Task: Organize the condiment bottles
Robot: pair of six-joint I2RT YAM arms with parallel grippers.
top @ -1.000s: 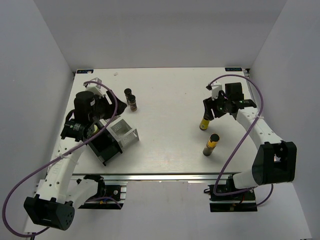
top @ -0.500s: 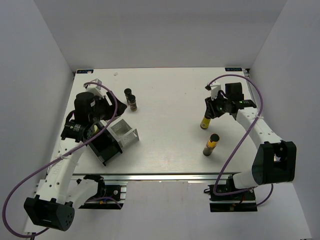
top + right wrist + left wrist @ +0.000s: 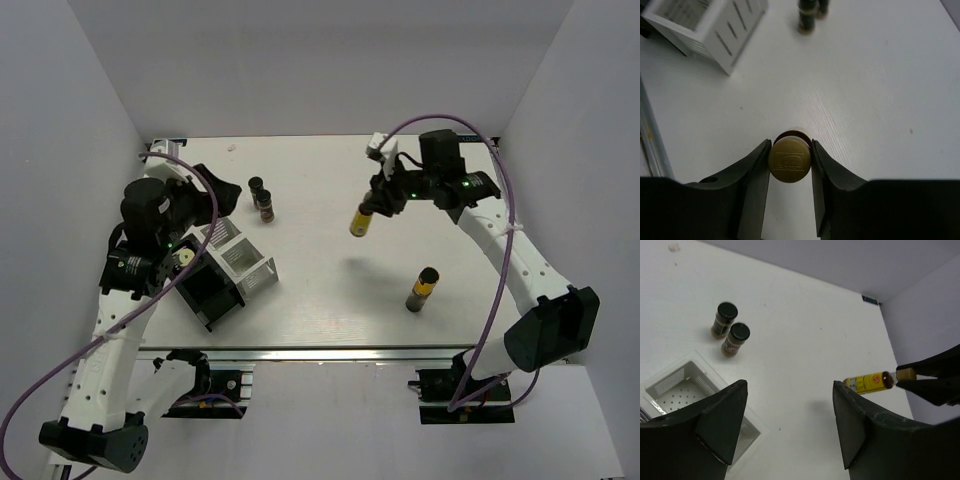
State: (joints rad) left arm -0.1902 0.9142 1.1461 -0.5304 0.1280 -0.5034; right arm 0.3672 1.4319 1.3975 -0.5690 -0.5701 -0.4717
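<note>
My right gripper (image 3: 789, 161) is shut on the gold cap of a yellow-labelled condiment bottle (image 3: 360, 222) and holds it tilted in the air above the table's middle. The left wrist view shows that same bottle (image 3: 869, 381) hanging sideways. A second yellow-labelled bottle (image 3: 423, 289) stands at the front right. Two dark brown bottles with black caps (image 3: 257, 187) (image 3: 265, 205) stand side by side at the back left, also seen as a pair (image 3: 724, 319) (image 3: 736, 338) from the left wrist. My left gripper (image 3: 790, 425) hangs open and empty above the rack's right edge.
The black-and-clear compartment rack (image 3: 225, 275) sits at the front left, with its white perforated compartment (image 3: 675, 385) below my left fingers. It shows as a white slotted box (image 3: 705, 25) in the right wrist view. Grey walls close the table on three sides.
My right gripper closed on the bottle's cap, lifted it off the table and carried it left toward the middle. My left arm rose, still open.
</note>
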